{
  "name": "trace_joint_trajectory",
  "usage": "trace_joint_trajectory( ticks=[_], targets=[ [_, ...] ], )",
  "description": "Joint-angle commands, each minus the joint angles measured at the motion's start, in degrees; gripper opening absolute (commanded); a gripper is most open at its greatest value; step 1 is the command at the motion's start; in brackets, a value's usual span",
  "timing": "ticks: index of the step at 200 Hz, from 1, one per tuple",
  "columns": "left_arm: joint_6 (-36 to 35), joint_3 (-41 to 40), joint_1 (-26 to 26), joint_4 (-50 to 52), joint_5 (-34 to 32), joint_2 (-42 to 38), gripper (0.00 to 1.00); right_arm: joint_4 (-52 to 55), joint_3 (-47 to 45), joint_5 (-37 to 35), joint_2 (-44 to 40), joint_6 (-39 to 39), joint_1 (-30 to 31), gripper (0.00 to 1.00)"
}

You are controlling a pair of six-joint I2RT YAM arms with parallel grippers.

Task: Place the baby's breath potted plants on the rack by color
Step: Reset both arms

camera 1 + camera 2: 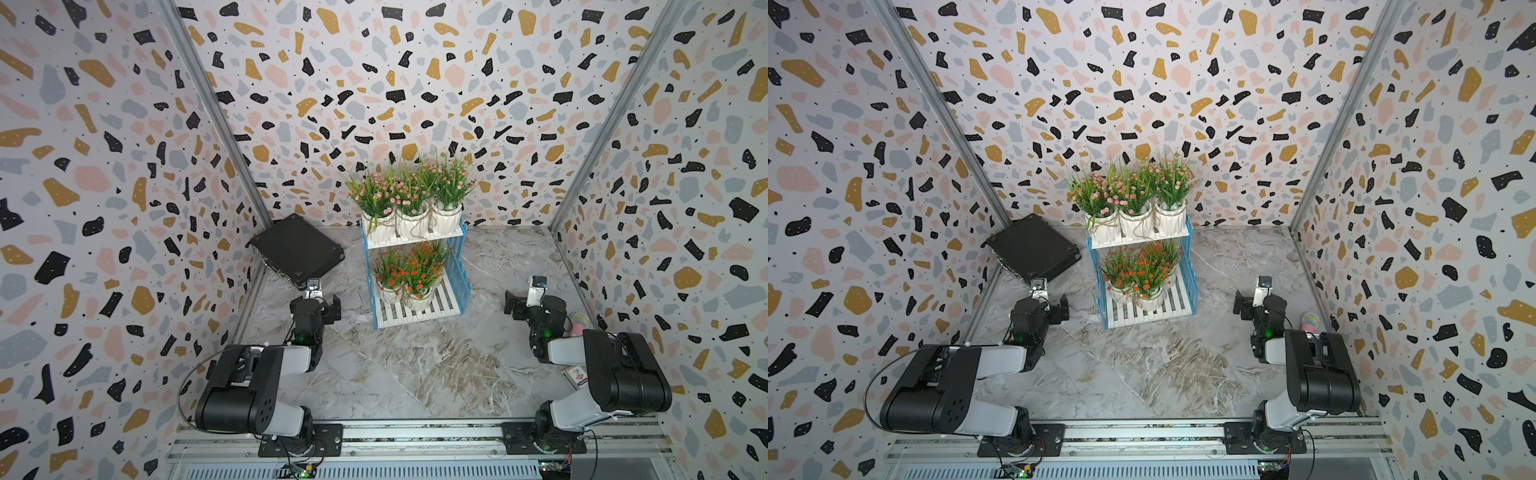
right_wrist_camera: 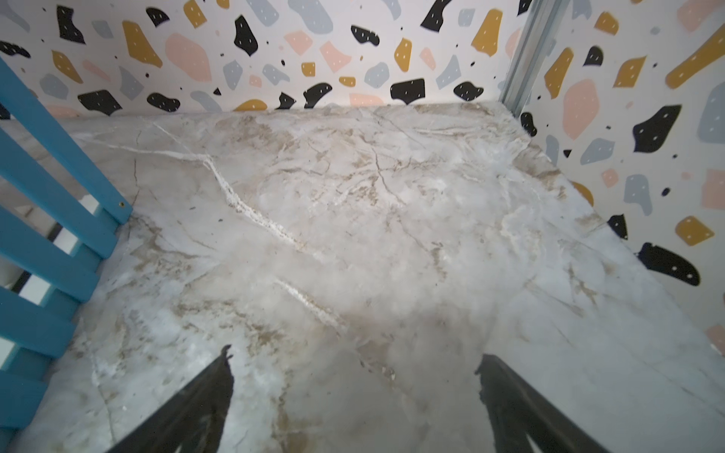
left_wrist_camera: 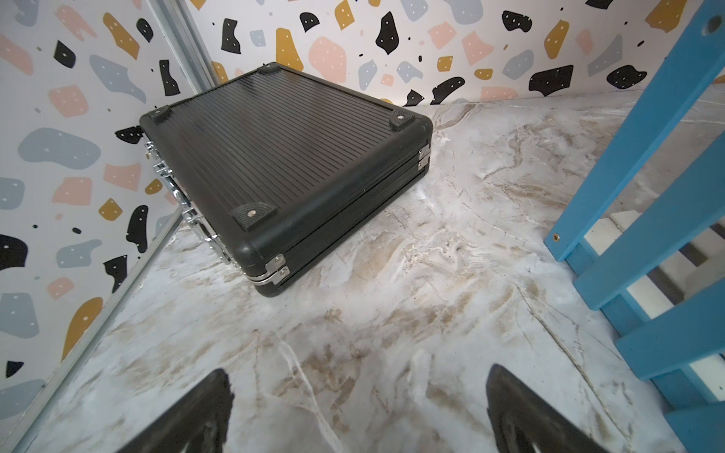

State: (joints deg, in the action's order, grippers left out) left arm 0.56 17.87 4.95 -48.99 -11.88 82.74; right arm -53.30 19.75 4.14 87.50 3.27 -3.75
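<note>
No legible words or numbers found, markings on a small printed box [image 1: 575, 377] on the desk [image 1: 415, 365] too small to be read

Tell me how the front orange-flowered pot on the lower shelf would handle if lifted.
The orange-flowered pot probably tips easily: foliage spreads wider than its small base. Its ribbed white wall looks rigid, possibly breakable. The leaves would likely bend against the upper shelf.
</note>
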Motion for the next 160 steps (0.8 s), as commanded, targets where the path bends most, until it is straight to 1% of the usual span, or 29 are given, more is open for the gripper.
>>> trace_joint_trajectory(
  ticks=[1,92,116,160],
  targets=[
    [-1.08,-1.3,0.55,-5.14,-2.28,0.13,0.99,1.91,-0.08,0.37,-0.84,-0.81,0.22,1.0],
    [-1.09,-1.22,0.59,-4.98,-2.29,0.06,0.99,1.58,-0.15,0.43,-0.67,-0.81,0.18,1.0],
    [-0.38,-0.96,0.41,-4.52,-3.72,0.08,0.99,1.61,-0.16,0.43,-0.67,-0.81,0.23,1.0],
    [-0.47,-0.97,0.41,-4.67,-3.68,0.19,0.99,1.6,-0.15,0.43,-0.67,-0.81,0.23,1.0]
  ],
)
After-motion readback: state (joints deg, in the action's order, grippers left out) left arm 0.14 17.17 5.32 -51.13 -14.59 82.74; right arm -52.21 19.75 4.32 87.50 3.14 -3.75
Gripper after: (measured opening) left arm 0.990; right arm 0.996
